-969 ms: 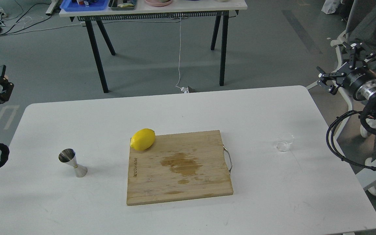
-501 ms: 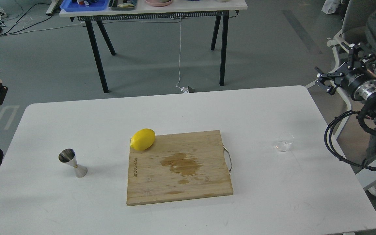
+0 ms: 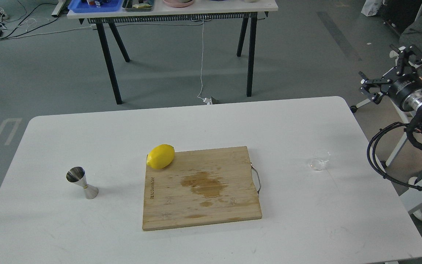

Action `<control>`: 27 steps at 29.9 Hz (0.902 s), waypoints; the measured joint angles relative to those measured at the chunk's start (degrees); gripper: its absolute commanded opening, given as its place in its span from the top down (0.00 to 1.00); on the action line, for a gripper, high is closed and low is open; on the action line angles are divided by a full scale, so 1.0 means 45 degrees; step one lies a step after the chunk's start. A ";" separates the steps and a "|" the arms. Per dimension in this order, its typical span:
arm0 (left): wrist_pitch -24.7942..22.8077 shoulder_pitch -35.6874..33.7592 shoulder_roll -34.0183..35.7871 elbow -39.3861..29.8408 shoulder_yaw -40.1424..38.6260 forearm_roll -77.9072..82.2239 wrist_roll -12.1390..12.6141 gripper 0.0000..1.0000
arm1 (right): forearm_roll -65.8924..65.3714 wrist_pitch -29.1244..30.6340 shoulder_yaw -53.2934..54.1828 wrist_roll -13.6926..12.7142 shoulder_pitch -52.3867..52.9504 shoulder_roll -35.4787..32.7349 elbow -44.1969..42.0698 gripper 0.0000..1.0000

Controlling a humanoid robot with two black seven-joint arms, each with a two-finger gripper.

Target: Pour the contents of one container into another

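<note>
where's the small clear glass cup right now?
Head view: the small clear glass cup stands on the white table, right side, apart from the wooden cutting board and its metal handle.
</note>
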 measured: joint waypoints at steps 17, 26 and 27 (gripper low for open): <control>0.1648 0.2765 0.3652 -0.9048 0.0068 1.2381 -0.0001 0.00 | 0.0002 0.0000 0.0268 0.0094 -0.0445 0.0007 0.0108 0.02; 0.6820 0.4982 0.5795 -1.0410 -0.0004 1.3426 -0.0002 0.00 | 0.0002 0.0000 0.0344 0.0155 -0.0628 0.0002 0.0091 0.02; 0.7427 0.5182 0.5851 -1.0397 -0.0009 1.3427 -0.0002 0.00 | 0.0002 0.0000 0.0344 0.0186 -0.0639 0.0001 0.0091 0.02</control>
